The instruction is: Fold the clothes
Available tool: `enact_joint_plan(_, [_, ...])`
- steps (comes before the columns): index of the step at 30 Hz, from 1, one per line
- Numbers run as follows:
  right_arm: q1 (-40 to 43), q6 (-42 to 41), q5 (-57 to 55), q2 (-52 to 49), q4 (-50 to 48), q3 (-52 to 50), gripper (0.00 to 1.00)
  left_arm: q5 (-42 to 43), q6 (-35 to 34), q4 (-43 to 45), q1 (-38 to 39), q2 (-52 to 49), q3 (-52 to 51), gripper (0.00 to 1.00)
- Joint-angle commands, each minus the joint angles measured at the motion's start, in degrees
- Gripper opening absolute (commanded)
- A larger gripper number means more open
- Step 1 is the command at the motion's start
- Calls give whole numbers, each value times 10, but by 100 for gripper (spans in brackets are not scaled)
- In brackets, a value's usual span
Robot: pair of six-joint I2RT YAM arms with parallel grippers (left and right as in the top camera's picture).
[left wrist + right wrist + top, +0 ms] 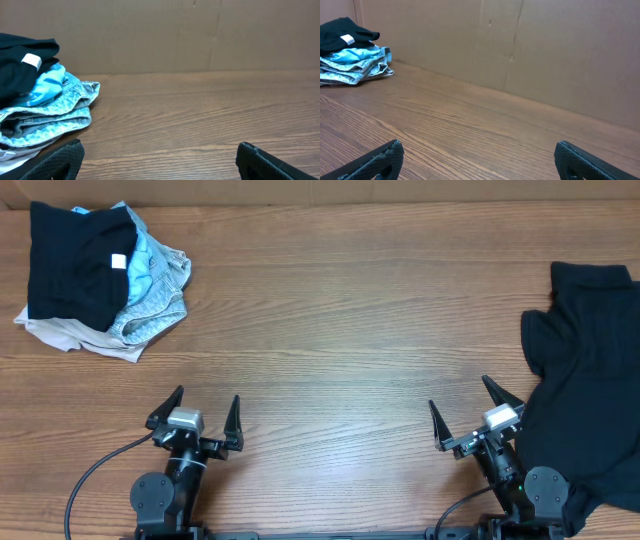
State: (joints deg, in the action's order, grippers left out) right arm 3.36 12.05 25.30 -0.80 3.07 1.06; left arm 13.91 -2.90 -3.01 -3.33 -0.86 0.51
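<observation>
The black T-shirt (pixel 590 370) lies crumpled at the right edge of the table (pixel 350 330), just right of the right arm (pixel 497 442), with its long axis running away from the robot. Both arms' jaws stand wide apart and empty. The left arm (pixel 183 442) sits nearer the stacked pile (pixel 100 280) at far left, so the right arm seems better placed to reach the shirt.

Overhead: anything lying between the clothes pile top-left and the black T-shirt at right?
Nothing. In the overhead view only bare wooden table runs from the pile to the black T-shirt.
</observation>
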Motion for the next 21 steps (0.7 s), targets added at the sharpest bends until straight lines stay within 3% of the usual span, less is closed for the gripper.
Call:
enact_joint_plan(1, [2, 2, 3, 6, -17, -6, 100, -14, -6, 0, 4, 6, -2, 100])
enact_joint_plan(9, [2, -1, 14, 6, -25, -6, 100, -3, -9, 11, 4, 6, -2, 100])
enact_joint_plan(16, [2, -49, 28, 6, -37, 54, 100, 54, -37, 92, 4, 6, 30, 100])
enact_joint_plan(21, [2, -78, -38, -6, 65, 166, 100, 22, -14, 10, 3, -9, 133, 100])
